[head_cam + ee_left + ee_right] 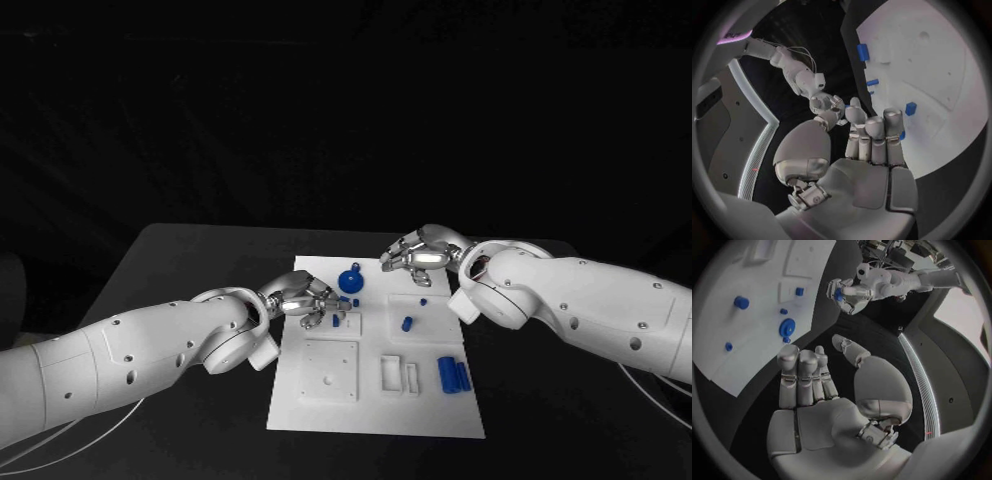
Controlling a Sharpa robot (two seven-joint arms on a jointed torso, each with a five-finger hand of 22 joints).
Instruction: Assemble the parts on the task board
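Item: task board, white plate, lying flat at the middle of the black bench. Left hand: over the board's left edge in its far half, fingertips pinched on a small blue part, judged to be on its way to a seat. Right hand: above the board's far edge, fingers extended and apart, nothing in it. Loose stock on the board: a round blue part just beside the left hand's fingertips, and a pair of blue blocks near the right edge, well apart from both hands. Hazards, as judged: the pinch is only at the fingertips, so the part may twist or drop if pressed in off-axis. The spare fingers may knock the round part. The two hands are near each other and could clash if both reach inward. A sideways push could slide the board.
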